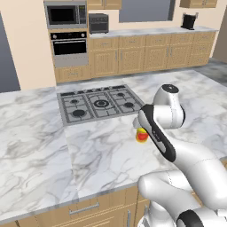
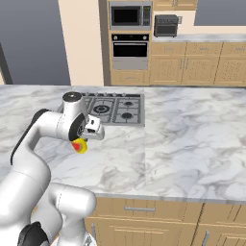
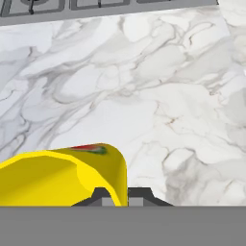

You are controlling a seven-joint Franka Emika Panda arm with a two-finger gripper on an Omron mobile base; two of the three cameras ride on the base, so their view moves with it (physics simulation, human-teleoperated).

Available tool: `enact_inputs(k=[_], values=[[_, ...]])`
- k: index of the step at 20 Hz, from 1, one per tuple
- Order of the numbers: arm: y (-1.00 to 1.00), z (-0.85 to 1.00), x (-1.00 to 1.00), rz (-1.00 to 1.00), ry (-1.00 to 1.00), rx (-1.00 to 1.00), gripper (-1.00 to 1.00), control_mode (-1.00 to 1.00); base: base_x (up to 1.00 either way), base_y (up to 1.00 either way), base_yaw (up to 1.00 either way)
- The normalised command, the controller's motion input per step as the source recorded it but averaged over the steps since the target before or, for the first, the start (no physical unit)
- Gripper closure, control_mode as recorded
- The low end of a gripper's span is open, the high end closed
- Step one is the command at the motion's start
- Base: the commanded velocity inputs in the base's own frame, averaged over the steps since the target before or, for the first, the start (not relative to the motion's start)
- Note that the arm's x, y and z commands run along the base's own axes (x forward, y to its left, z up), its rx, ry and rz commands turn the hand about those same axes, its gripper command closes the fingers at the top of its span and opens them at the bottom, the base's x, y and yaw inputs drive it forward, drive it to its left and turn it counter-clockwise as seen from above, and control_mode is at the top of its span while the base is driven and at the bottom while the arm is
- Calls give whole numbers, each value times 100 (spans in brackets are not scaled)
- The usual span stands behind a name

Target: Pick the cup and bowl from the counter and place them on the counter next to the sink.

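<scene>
Worktop (image 1: 40, 142): big white marble slab with grey veins, sitting over light wooden cabinets, and it spreads wide on both sides of the arm.
Back wall: wooden cabinets run along the far side, with a built-in oven (image 1: 68, 46) and a microwave (image 1: 65, 15) stacked above it in a tall unit.
Stovetop (image 1: 99, 103): grey gas hob with black burners, set into the marble just beyond where the arm is working.
Arm: white with dark joints, bent over the marble in front of the stovetop, hand pointing down.
Claw (image 3: 116, 198): clenched on the cup, its dark tips pinching the yellow rim in the hand view.
Cup (image 1: 141, 135): small, yellow, red patch on the side, tucked right under the hand. In the right base view it sits at (image 2: 79, 145), just in front of the stovetop's near edge. Whether it rests on the marble or hangs a touch above it, I cannot tell.
</scene>
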Motion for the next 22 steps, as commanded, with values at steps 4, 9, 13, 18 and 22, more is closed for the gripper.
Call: enact_inputs(k=[4, 9, 13, 18, 22], values=[[0, 0, 0, 0, 0, 0, 100, 100, 0, 0, 0], [0, 0, 0, 0, 0, 0, 100, 100, -95, -19, -15], [0, 0, 0, 0, 0, 0, 100, 100, -100, -22, -39], [0, 0, 0, 0, 0, 0, 100, 100, -21, 1, -87], [0, 0, 0, 0, 0, 0, 100, 100, 0, 2, -100]])
